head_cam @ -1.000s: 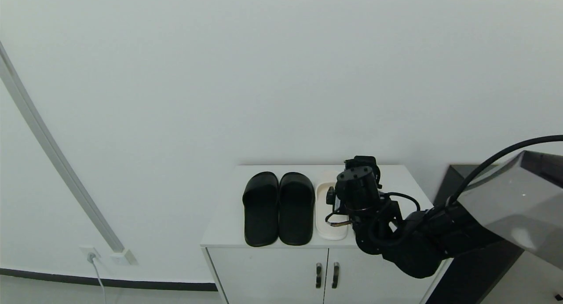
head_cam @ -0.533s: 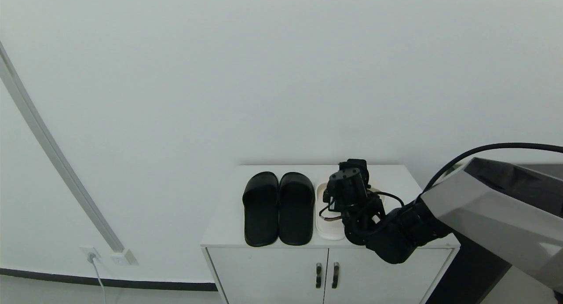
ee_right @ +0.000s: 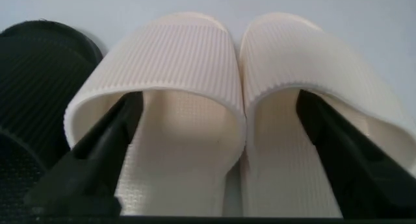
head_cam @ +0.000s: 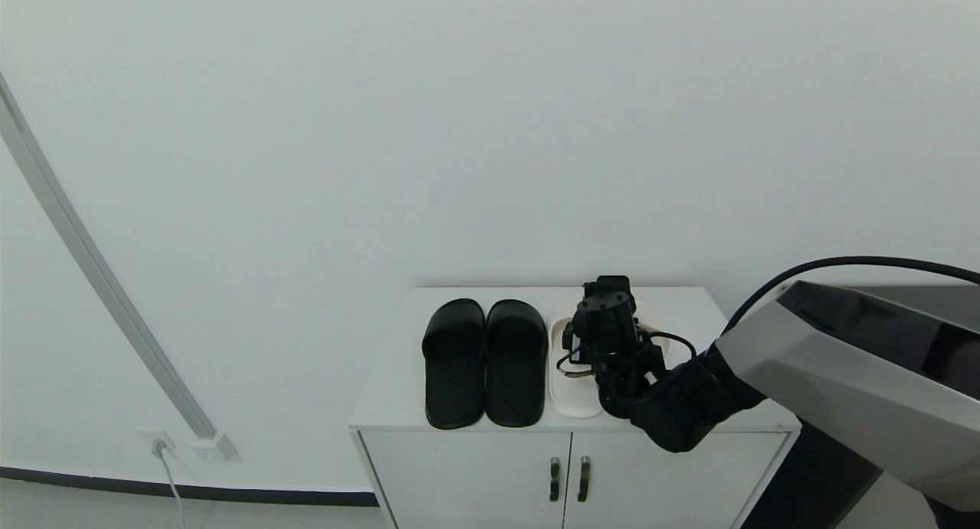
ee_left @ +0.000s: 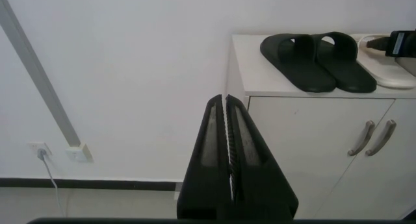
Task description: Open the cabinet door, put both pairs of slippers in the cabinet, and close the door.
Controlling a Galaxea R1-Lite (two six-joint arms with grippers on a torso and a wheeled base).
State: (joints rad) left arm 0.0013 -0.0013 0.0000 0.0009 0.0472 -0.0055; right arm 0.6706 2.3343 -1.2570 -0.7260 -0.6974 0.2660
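A pair of black slippers (head_cam: 475, 360) lies on the white cabinet's top (head_cam: 398, 383), and a pair of cream slippers (head_cam: 568, 391) lies just to their right. My right gripper (ee_right: 220, 106) is open low over the cream pair (ee_right: 195, 87). One finger (ee_right: 97, 162) reaches under the strap of one slipper, the other finger (ee_right: 351, 159) under the strap of its mate. The right wrist (head_cam: 609, 322) hides most of that pair in the head view. My left gripper (ee_left: 226, 152) is shut and holds nothing, out in front of the cabinet's left side. Both cabinet doors (head_cam: 467, 479) are closed.
Two dark door handles (head_cam: 568, 479) sit side by side at the middle of the cabinet front. A white wall stands right behind the cabinet. A slanted grey rail (head_cam: 92, 261) and a wall socket with a cable (head_cam: 157, 441) are to the left. A dark unit (head_cam: 811, 483) stands to the right.
My right arm has moved farther over the cabinet top toward the wall, and its gripper now sits deeper at the cream slippers. The slippers and doors have not moved.
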